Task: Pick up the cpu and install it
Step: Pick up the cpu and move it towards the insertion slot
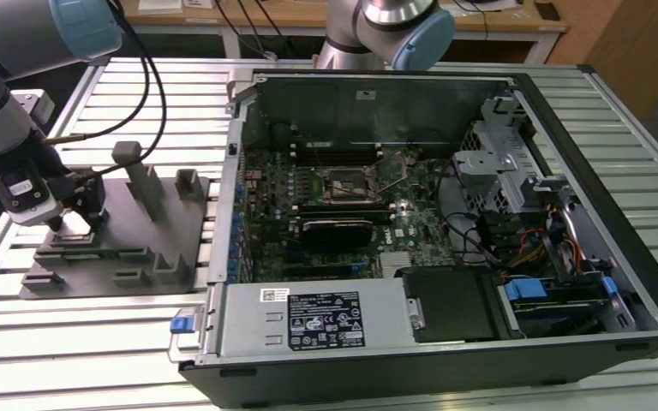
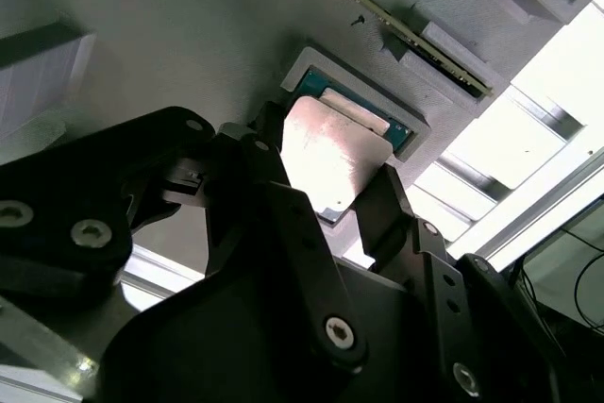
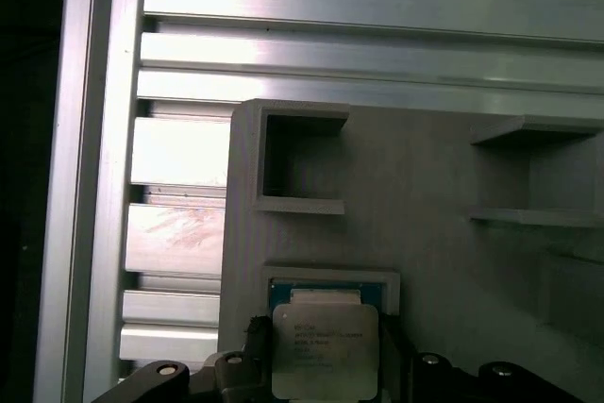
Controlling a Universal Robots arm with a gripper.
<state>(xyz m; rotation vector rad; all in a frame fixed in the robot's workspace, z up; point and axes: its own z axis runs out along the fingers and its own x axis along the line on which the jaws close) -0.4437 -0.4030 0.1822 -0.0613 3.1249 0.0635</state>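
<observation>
The cpu (image 3: 326, 332), a small square chip with a pale silver top and a green rim, lies in a shallow square pocket of the grey tray (image 3: 444, 233). In both wrist views my gripper (image 3: 324, 358) straddles it, one black finger (image 2: 260, 172) against each of two opposite edges of the cpu (image 2: 332, 143). The gripper is shut on the chip, which sits low at its pocket. In the exterior view my gripper (image 1: 72, 224) is down on the grey tray (image 1: 123, 253) at the exterior view's left. The motherboard's open socket (image 1: 349, 182) lies inside the computer case, well to the right.
Upright grey posts (image 1: 146, 184) rise from the tray beside my gripper. The open computer case (image 1: 444, 223) holds the motherboard, cables and a drive cage. A second robot arm (image 1: 397, 30) stands behind the case. The table (image 1: 100, 351) is slatted aluminium.
</observation>
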